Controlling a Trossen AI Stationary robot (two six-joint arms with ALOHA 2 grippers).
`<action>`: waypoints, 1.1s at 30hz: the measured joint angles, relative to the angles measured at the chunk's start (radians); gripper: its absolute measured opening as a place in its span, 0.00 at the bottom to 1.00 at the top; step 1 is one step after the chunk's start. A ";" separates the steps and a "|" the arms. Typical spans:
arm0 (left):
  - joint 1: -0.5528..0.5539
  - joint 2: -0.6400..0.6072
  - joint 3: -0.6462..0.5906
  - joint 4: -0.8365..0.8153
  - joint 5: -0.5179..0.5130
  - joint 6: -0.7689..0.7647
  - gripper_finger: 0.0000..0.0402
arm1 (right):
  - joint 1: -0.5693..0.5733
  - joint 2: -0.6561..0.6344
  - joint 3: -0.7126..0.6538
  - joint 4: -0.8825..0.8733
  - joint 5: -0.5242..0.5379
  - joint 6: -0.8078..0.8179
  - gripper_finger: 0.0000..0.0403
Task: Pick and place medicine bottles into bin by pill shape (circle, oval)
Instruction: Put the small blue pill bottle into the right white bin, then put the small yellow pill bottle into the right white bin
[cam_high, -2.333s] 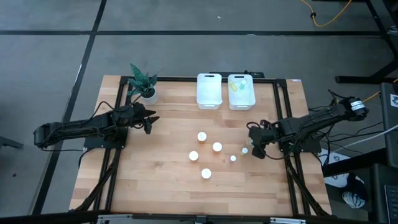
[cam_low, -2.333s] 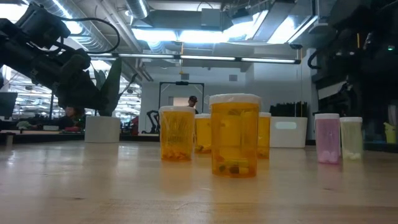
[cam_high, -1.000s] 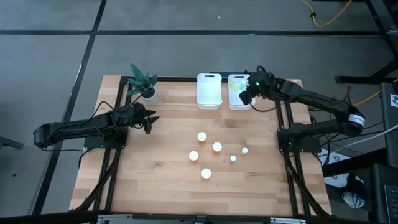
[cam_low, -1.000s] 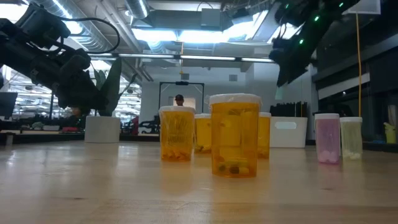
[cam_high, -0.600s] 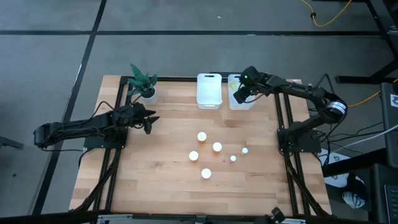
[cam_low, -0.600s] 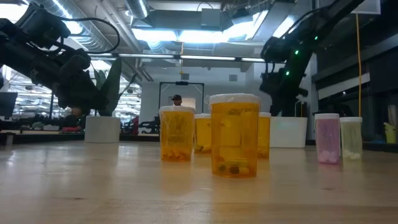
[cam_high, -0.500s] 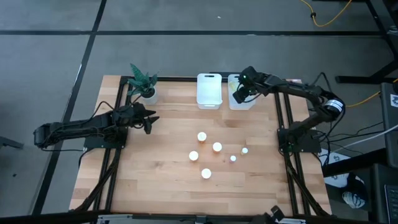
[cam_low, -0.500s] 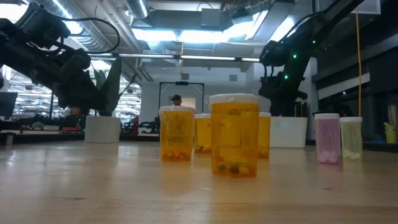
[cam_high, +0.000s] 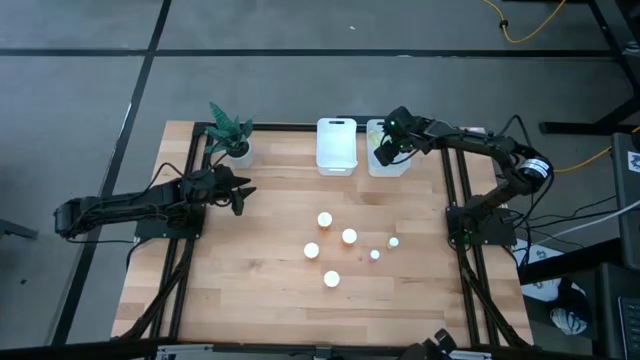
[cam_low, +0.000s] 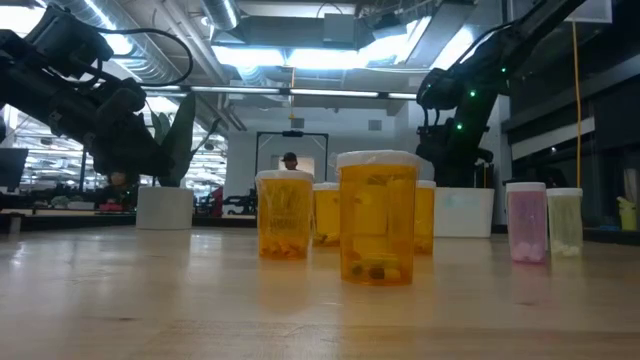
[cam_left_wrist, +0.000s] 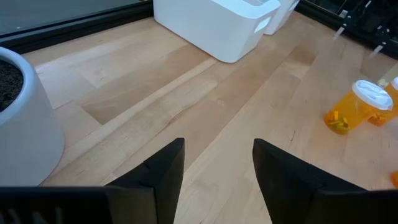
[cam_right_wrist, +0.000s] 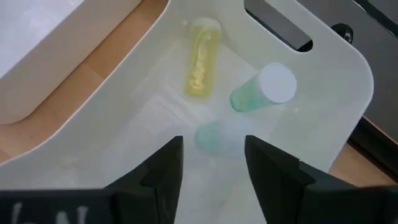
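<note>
Three bottles lie in the right bin (cam_right_wrist: 323, 93) at the bench's far edge: yellow (cam_right_wrist: 202, 56), green (cam_right_wrist: 264, 88), pale blue (cam_right_wrist: 219, 138). The right pincer (cam_right_wrist: 210, 163) hovers above them, open and empty. The left pincer (cam_left_wrist: 217, 165), open, waits near the plant pot (cam_left_wrist: 22, 118). Six capped bottles (cam_high: 349, 236) stand mid-bench.

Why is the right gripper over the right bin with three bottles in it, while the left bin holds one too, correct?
Not quite: the left bin is empty in the high view. The rest holds: the right gripper is over the right bin, with three bottles inside: yellow, green, and another.
</note>
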 joint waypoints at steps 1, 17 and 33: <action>0.000 0.000 0.000 0.000 0.000 0.000 0.45 | 0.000 0.000 0.000 0.000 0.000 0.000 0.45; 0.000 0.000 0.000 0.000 0.000 0.000 0.45 | 0.141 -0.206 0.144 -0.110 -0.005 -0.022 0.47; 0.000 0.000 0.000 0.000 0.000 0.004 0.45 | 0.702 -0.436 0.145 -0.699 -0.002 0.596 0.47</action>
